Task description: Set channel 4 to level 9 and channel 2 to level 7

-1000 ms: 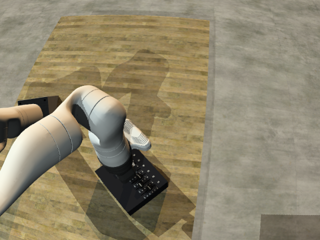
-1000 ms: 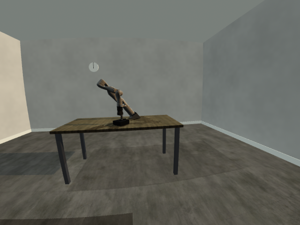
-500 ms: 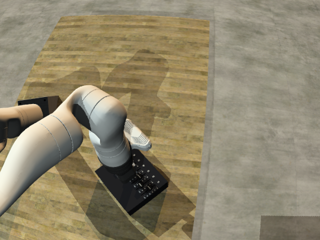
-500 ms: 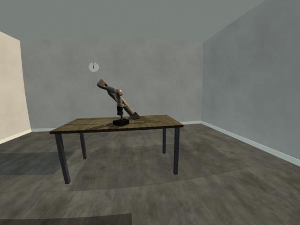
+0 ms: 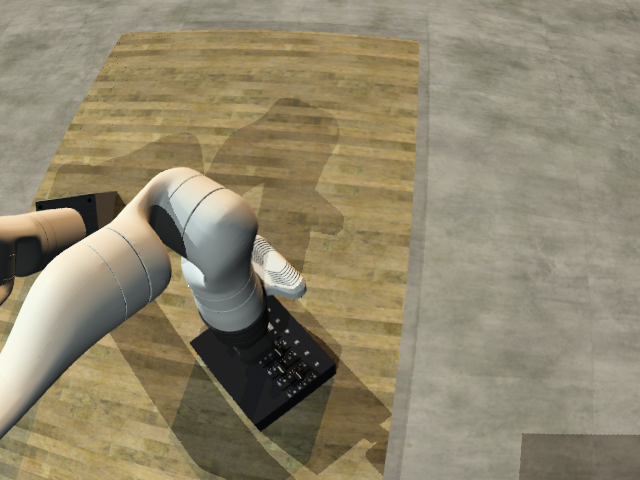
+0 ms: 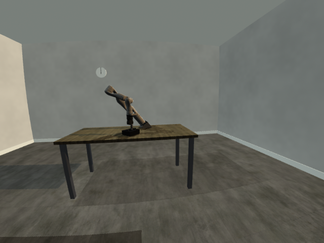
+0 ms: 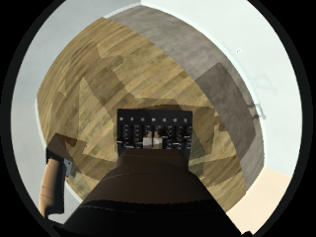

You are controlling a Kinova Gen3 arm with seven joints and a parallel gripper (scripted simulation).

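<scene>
The black lighting desk (image 5: 242, 392) (image 6: 130, 132) (image 7: 129, 126) stands flat on the wooden table (image 5: 310, 77) (image 6: 167, 130) (image 7: 99, 73), near its right edge in the top view. A row of several faders (image 5: 289, 369) (image 7: 173, 133) with white marks runs along its right half. My gripper (image 5: 261, 357) (image 6: 130, 127) (image 7: 153, 136) is shut and points straight down with its fingertips on the fader area, near the middle of the row. The wrist hides the fingertips' exact contact. The fader levels are too small to read.
The arm's base plate (image 5: 77, 204) sits at the table's left side. The arm's wrist hangs over the desk. The table's right edge (image 5: 413, 258) lies close to the desk. Grey floor (image 5: 516, 206) surrounds the table.
</scene>
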